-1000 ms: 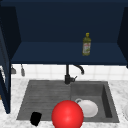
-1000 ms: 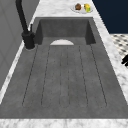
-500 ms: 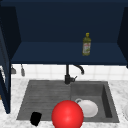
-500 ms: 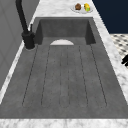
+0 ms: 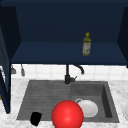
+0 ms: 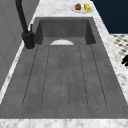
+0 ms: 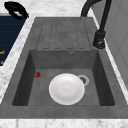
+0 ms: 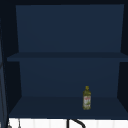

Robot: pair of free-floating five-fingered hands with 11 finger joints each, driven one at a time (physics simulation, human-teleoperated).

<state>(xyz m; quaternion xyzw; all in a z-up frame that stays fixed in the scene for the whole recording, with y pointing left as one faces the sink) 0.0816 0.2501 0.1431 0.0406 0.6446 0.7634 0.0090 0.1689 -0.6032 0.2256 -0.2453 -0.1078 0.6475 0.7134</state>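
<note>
Black and human-like, the left hand (image 5: pixel 35 118) is seen in the front view at the front left corner of the dark grey stone sink (image 5: pixel 45 95), over the front edge of its ribbed draining board. Whether its fingers are straight or curled cannot be told. The same hand is matched in the left side view at the right edge (image 6: pixel 125 60) and in the right side view at the top left (image 7: pixel 15 9), above the white marbled bench (image 7: pixel 10 67), and nothing is seen held in it.

Just to its right in the front view, a large glossy red ball (image 5: pixel 67 114) is shown in front of the sink. Partly behind the ball, a round white plate (image 7: pixel 66 89) lies flat on the basin floor, beside the drain. A small red object (image 7: pixel 36 74) rests near the basin wall. A black curved tap (image 5: pixel 68 76) stands at the back rim. On the dark blue cabinet shelf (image 8: pixel 50 107) above, a yellow-green oil bottle (image 8: pixel 86 98) stands upright.
</note>
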